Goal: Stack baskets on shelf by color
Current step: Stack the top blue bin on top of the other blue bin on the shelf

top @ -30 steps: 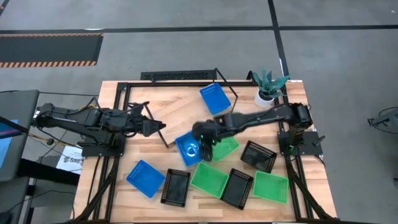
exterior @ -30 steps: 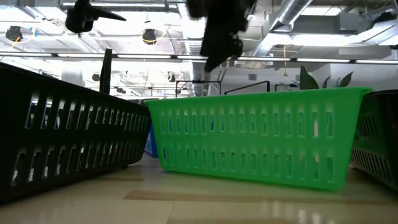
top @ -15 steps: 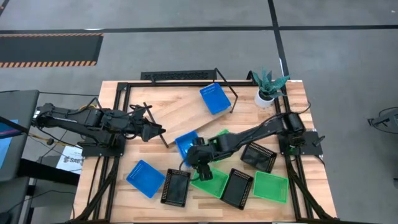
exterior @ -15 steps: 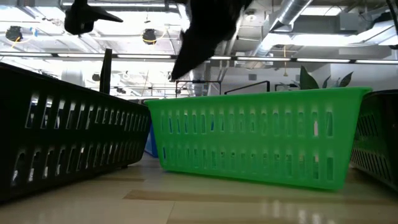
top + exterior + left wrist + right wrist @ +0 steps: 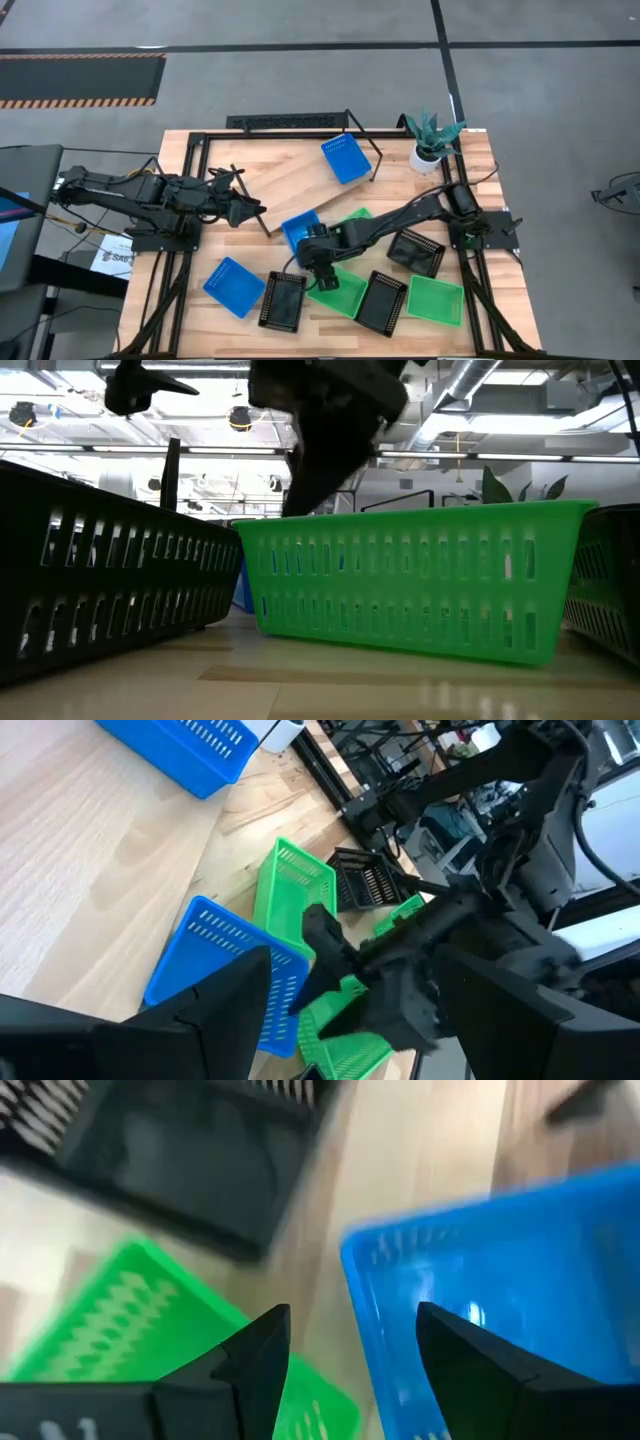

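Observation:
My right gripper (image 5: 305, 262) is open and hovers over the near corner of a blue basket (image 5: 300, 229) at the table's middle. In the right wrist view its fingers stand on either side of that basket's side wall (image 5: 372, 1320) without visible touch. A green basket (image 5: 336, 289) and a black basket (image 5: 283, 300) lie just nearer. The shelf (image 5: 300, 180) lies slanted at the back, with a blue basket (image 5: 345, 158) on its right end. My left gripper (image 5: 250, 210) is open and empty by the shelf's left end.
More baskets lie along the near side: blue (image 5: 232, 286), black (image 5: 382, 300), green (image 5: 435, 298), black (image 5: 415, 250), and green (image 5: 362, 225) behind my right arm. A white plant pot (image 5: 428, 155) stands at the back right. In the low view the green basket (image 5: 410, 580) fills the front.
My right gripper has gone toward the table's near left, from over the middle of the blue basket to over its near corner, and has come down. My left arm has kept still.

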Action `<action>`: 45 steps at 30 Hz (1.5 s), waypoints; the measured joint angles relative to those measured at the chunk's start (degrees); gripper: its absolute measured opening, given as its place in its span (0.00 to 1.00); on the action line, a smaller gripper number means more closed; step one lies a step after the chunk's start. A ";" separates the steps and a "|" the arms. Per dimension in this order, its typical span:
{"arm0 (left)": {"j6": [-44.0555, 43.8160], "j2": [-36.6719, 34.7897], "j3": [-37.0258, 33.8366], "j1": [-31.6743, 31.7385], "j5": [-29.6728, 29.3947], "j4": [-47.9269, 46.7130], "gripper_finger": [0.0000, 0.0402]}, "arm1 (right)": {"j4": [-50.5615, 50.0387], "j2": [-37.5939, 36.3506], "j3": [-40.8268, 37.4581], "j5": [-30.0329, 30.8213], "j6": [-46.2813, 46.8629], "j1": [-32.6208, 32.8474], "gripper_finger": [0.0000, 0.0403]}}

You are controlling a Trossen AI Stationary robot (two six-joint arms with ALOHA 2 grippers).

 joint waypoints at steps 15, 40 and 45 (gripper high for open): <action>-0.80 -0.08 0.00 0.00 0.01 0.17 0.67 | -7.29 4.30 0.07 2.10 2.66 -0.72 0.53; -0.88 0.00 -0.02 -0.02 2.13 -0.03 0.67 | -39.86 0.97 29.27 9.89 -6.78 -3.29 0.03; 1.26 0.00 -0.02 -0.02 2.06 -0.22 0.67 | -46.21 -6.37 28.83 19.72 -13.53 -7.12 0.02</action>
